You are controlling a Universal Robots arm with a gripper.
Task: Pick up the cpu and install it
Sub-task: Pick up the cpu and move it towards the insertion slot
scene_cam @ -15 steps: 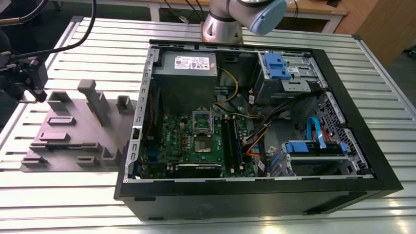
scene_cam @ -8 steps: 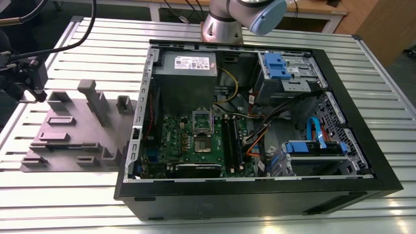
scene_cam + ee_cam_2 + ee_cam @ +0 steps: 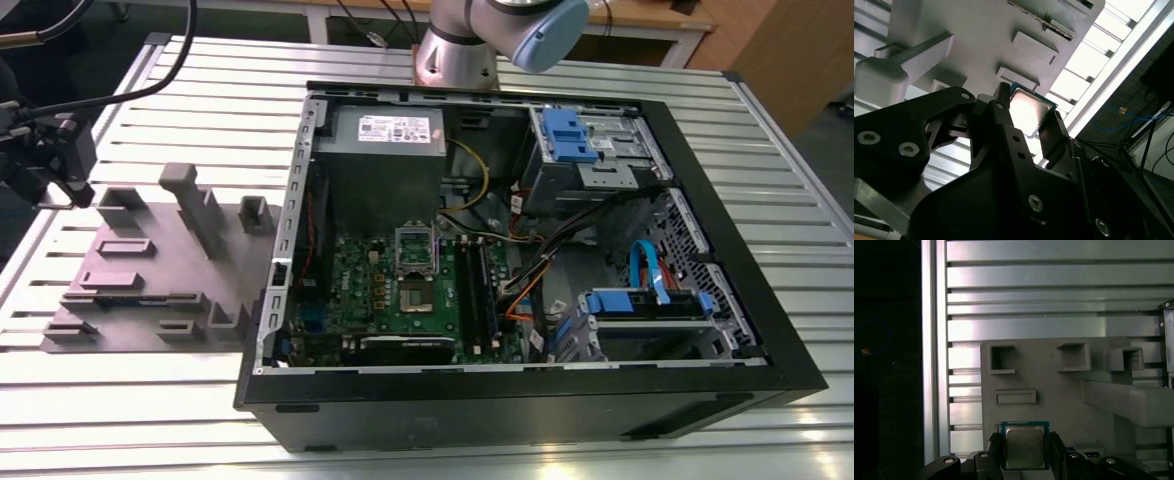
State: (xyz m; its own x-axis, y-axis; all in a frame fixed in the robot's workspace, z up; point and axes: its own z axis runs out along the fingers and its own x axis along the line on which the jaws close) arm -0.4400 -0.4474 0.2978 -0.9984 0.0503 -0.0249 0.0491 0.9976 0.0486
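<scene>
The cpu (image 3: 1025, 446), a small square chip with a silvery top and a green rim, sits between my gripper's (image 3: 1025, 452) black fingers (image 3: 993, 450), which press on two opposite edges. In the second wrist view the cpu (image 3: 1029, 109) is likewise clamped in the gripper (image 3: 1030, 120), with the grey plastic tray (image 3: 979, 45) just behind it. In the exterior view the gripper (image 3: 60, 165) hangs over the far left end of the tray (image 3: 147, 270). The chip is clear of the tray. The motherboard's metal-framed socket (image 3: 416, 275) lies inside the open computer case (image 3: 534, 385).
The grey tray (image 3: 1054, 385) carries raised blocks and pockets, with a tall post (image 3: 194, 205) near its back. The slatted metal table (image 3: 441, 430) ends just beyond the tray on the exterior view's left. The case holds cables, a power supply (image 3: 387, 130) and blue drive brackets (image 3: 641, 300).
</scene>
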